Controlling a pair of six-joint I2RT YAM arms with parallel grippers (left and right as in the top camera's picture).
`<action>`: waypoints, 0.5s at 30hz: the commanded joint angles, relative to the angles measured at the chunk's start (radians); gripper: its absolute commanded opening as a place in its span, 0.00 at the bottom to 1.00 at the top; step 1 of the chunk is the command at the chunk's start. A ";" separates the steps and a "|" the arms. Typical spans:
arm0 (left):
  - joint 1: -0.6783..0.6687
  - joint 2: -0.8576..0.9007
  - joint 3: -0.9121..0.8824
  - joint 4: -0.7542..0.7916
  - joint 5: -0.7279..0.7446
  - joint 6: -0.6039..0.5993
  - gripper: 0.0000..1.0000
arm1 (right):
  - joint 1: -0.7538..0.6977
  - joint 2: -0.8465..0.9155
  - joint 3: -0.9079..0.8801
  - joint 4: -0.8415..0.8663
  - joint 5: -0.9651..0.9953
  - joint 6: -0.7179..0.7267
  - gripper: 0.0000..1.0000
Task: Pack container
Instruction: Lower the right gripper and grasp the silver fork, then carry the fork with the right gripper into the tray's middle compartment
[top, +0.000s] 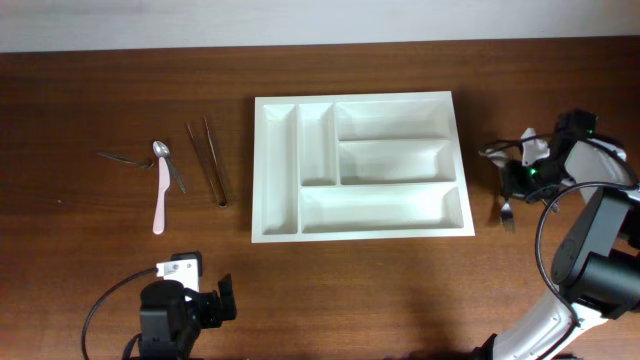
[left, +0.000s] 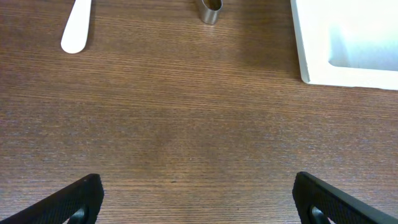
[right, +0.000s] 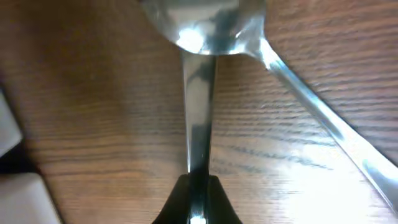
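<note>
So the large white rectangular plastic cutlery tray (top: 360, 235) is sitting mid brown wooden surface (top: 100, 250). Just right of it, the right tool (right: 198, 199) is pinching a shiny metal utensil (right: 199, 124) by its handle, jaws tight. Meanwhile the left tool (left: 199, 205) is hanging wide open, gripping nothing.

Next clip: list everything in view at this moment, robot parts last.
container: one, white, table centre, all five compartments empty
tongs: one pair, silver, left of the container
pink-handled utensil: one, pale pink, left of the tongs
small spoon: one, silver, by the pink-handled utensil's far end
thin utensil: one, silver, furthest left, kind unclear
held utensil: one, silver, right of the container
loose spoon: one, silver, bowl overlapping the held utensil
table: one, brown wood
left claw: one, black, open and empty, front left
right claw: one, black, shut on the held utensil
</note>
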 joint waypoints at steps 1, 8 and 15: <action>0.003 -0.002 0.014 -0.001 -0.003 -0.009 0.99 | -0.003 0.009 0.079 -0.029 -0.021 0.008 0.04; 0.003 -0.002 0.014 -0.002 -0.003 -0.009 0.99 | -0.002 0.009 0.191 -0.114 -0.032 0.003 0.04; 0.003 -0.002 0.014 -0.004 -0.003 -0.009 0.99 | 0.003 0.009 0.222 -0.136 -0.084 0.003 0.04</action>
